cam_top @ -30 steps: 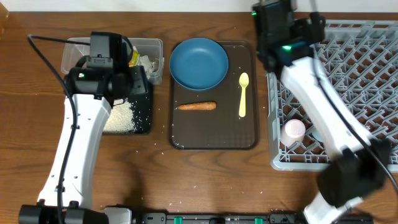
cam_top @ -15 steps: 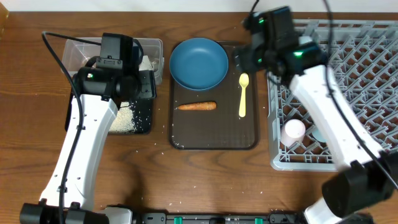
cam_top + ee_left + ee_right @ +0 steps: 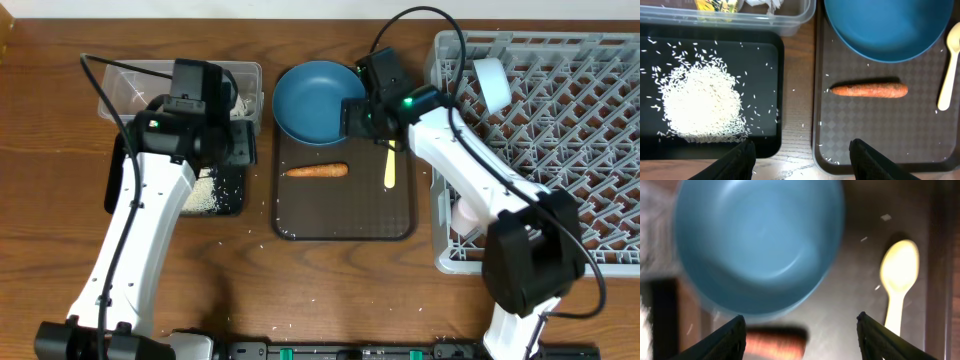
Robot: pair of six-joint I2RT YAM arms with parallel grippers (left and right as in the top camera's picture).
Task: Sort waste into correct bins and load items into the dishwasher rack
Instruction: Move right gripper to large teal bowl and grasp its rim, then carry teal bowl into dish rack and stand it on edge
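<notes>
The large dark blue bowl (image 3: 318, 100) sits at the far end of the dark brown serving tray (image 3: 345, 225), with the orange carrot (image 3: 316, 171) and the pale yellow spoon (image 3: 390, 168) beside it. My right gripper (image 3: 360, 115) is open and empty, hovering over the bowl's right edge; its wrist view shows the bowl (image 3: 760, 245), spoon (image 3: 897, 280) and blurred carrot (image 3: 775, 342) below the jaws (image 3: 805, 340). My left gripper (image 3: 802, 160) is open over the gap between the black tray (image 3: 765, 145) holding rice (image 3: 700, 105) and the serving tray. The wrapper (image 3: 715, 5) lies in the clear tub (image 3: 790, 17).
The grey dishwasher rack (image 3: 560, 150) fills the right side. A pink-and-white cup (image 3: 470, 212) stands at its near left edge and a pale cup-like item (image 3: 490, 82) at its far left. Loose rice grains lie around the black tray (image 3: 228, 203).
My right arm has swung left from above the rack to over the bowl and spoon. My left arm has shifted slightly right. The pale item in the rack's far left has come into view.
</notes>
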